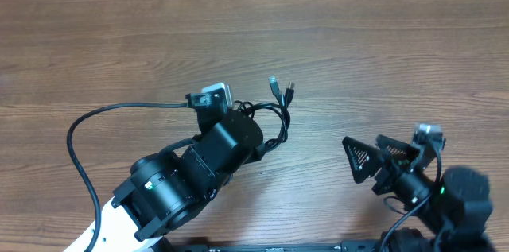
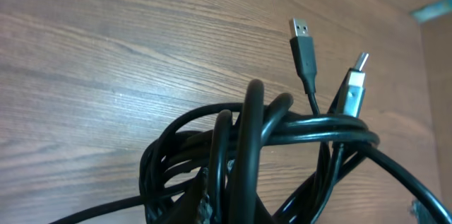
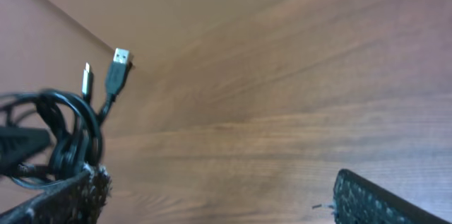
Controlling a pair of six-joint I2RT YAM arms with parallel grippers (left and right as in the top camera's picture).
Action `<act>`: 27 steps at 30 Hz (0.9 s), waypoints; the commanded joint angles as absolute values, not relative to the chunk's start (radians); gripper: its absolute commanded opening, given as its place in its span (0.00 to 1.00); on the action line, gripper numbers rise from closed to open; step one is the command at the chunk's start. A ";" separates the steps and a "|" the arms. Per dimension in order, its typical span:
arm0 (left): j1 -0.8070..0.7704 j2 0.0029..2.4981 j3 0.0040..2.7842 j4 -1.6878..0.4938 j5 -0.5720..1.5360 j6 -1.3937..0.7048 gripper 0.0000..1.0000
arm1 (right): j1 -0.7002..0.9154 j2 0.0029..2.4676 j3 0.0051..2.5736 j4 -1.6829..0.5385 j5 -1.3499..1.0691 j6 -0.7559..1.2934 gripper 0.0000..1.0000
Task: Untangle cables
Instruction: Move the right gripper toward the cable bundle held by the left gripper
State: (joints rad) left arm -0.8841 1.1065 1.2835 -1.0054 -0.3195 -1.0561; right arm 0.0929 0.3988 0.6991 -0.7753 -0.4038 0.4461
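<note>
The cables (image 1: 274,117) form a black tangled bundle at mid-table, with two plugs (image 1: 280,87) pointing toward the far edge. In the left wrist view the bundle (image 2: 268,128) fills the lower frame, and a USB plug (image 2: 302,37) and a smaller plug (image 2: 355,83) stick up from it. My left gripper (image 2: 236,208) is shut on loops of the bundle; its fingers are mostly hidden behind the cords. My right gripper (image 1: 375,157) stands open well to the right of the bundle, with nothing between its fingers (image 3: 381,203). The right wrist view shows the bundle (image 3: 67,136) at far left.
A thicker black wire (image 1: 79,125) belonging to the left arm loops across the wooden table (image 1: 382,45) at the left. The left arm's body (image 1: 175,184) covers the near-left part of the table.
</note>
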 commanded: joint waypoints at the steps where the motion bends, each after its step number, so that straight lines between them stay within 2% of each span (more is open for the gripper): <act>1: -0.890 1.097 1.289 -1.002 -0.352 -1.217 0.04 | 0.094 0.557 0.879 -0.879 -0.419 0.438 1.00; 5: -0.890 1.097 1.289 -1.002 -0.359 -1.386 0.04 | 0.094 0.658 0.950 -0.913 -0.515 0.439 1.00; 8: -0.890 1.100 1.289 -1.000 -0.385 -1.594 0.04 | 0.094 0.707 0.950 -0.915 -0.645 0.438 1.00; 13: -0.890 1.124 1.289 -0.997 -0.437 -1.674 0.04 | 0.094 0.716 0.950 -0.931 -0.661 0.436 1.00; 17: -0.890 1.151 1.289 -0.991 -0.444 -1.772 0.04 | 0.094 0.716 0.950 -0.925 -0.726 0.323 1.00; 21: -0.890 1.171 1.289 -0.987 -0.411 -1.766 0.04 | 0.094 0.716 0.949 -0.933 -0.788 0.230 1.00; 27: -0.891 1.172 1.289 -0.964 -0.373 -1.687 0.04 | 0.094 0.716 0.949 -0.932 -0.788 0.232 1.00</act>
